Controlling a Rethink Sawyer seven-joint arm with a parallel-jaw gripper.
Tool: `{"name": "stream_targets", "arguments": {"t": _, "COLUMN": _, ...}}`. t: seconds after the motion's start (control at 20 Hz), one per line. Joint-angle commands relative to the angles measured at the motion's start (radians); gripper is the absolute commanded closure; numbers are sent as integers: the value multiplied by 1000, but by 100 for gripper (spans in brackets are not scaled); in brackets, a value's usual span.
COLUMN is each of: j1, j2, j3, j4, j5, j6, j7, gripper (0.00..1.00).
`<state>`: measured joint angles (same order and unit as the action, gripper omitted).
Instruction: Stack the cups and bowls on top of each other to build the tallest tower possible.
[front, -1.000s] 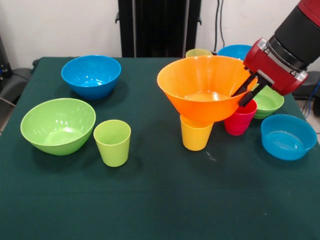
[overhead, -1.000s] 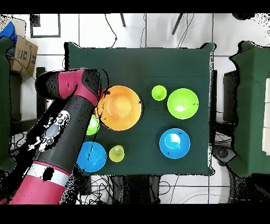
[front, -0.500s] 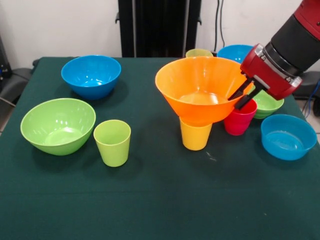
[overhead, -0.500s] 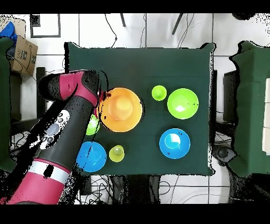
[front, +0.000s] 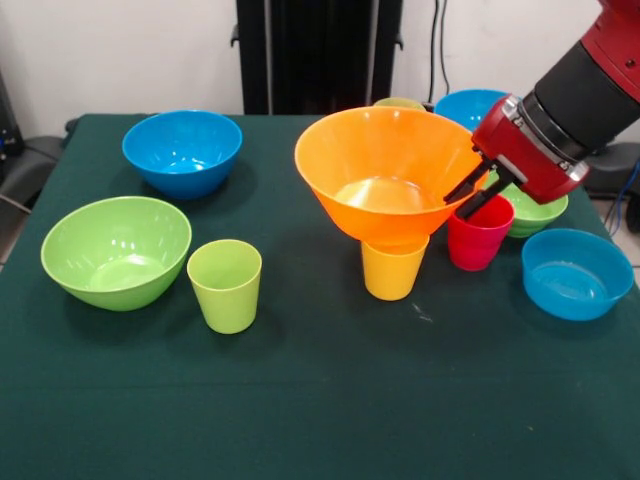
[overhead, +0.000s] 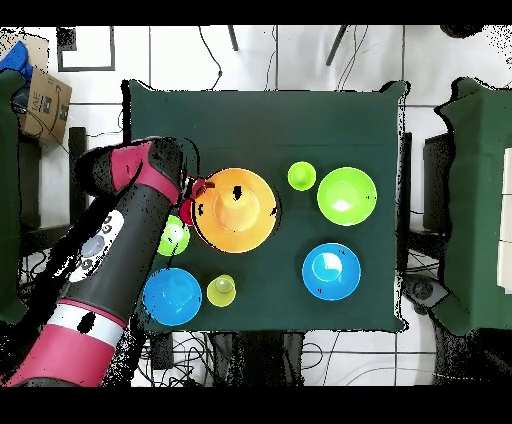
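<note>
My gripper (front: 466, 196) is shut on the right rim of the large orange bowl (front: 385, 170) and holds it tilted over the bright yellow cup (front: 392, 270). The bowl's base hides the cup's rim, so I cannot tell whether they touch. The red cup (front: 478, 237) stands just under my gripper. In the overhead view the orange bowl (overhead: 236, 208) covers the yellow cup, my gripper (overhead: 194, 190) is at its left rim, and a bit of the red cup (overhead: 187, 209) shows. The lime green cup (front: 225, 285) and the large lime green bowl (front: 115, 250) stand at the left.
A medium blue bowl (front: 182, 150) stands at the back left and another (front: 470, 103) at the back right, next to the pale yellow cup (front: 398, 102). The small green bowl (front: 533, 207) sits behind my arm. The shallow blue bowl (front: 575, 273) is at the right.
My gripper has carried the orange bowl leftward in the front view, more squarely over the yellow cup. The other cups and bowls have not moved.
</note>
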<state>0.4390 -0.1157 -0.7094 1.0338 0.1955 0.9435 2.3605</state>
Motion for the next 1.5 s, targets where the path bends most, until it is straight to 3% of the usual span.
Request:
{"name": "stream_targets", "arguments": {"t": 0.05, "j1": 6, "j2": 70, "j3": 71, "j4": 43, "j5": -74, "j6": -4, "j7": 86, "gripper": 100}}
{"name": "stream_targets", "arguments": {"t": 0.95, "j1": 4, "j2": 58, "j3": 88, "j4": 62, "j5": -40, "j6": -24, "j7": 113, "gripper": 100}}
{"name": "stream_targets", "arguments": {"t": 1.5, "j1": 2, "j2": 18, "j3": 119, "j4": 62, "j5": -9, "j6": 28, "j7": 96, "gripper": 100}}
